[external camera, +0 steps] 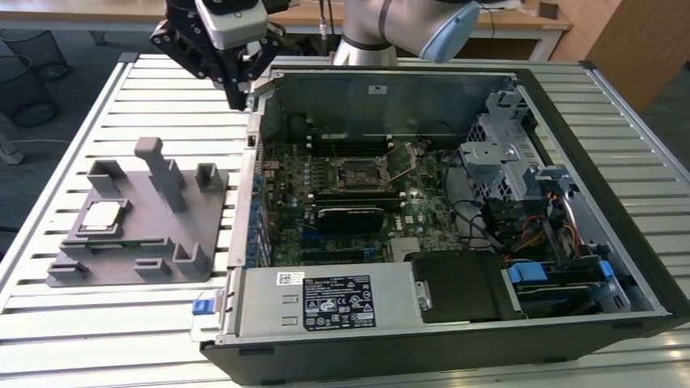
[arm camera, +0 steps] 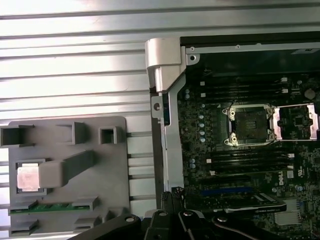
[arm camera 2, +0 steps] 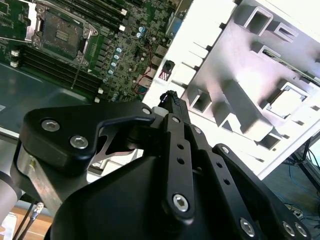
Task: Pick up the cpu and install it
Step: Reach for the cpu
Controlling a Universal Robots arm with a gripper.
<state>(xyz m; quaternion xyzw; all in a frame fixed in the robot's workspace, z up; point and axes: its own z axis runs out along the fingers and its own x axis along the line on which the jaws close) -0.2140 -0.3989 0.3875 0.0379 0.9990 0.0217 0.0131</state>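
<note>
Exterior view, front to back: cpu (external camera: 103, 214) lies flat in a recess of the grey fixture (external camera: 108, 271), at 9 o'clock of the opened computer case (external camera: 431, 356). Socket (external camera: 361, 171) open. Gripper (external camera: 237, 103) hangs over the case's far corner, 1 o'clock of the cpu, fingers closed together, nothing held.

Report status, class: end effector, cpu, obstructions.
End effector shut, empty, by the computer case corner. Cpu in grey holder, untouched. Socket open, nothing over it.
</note>
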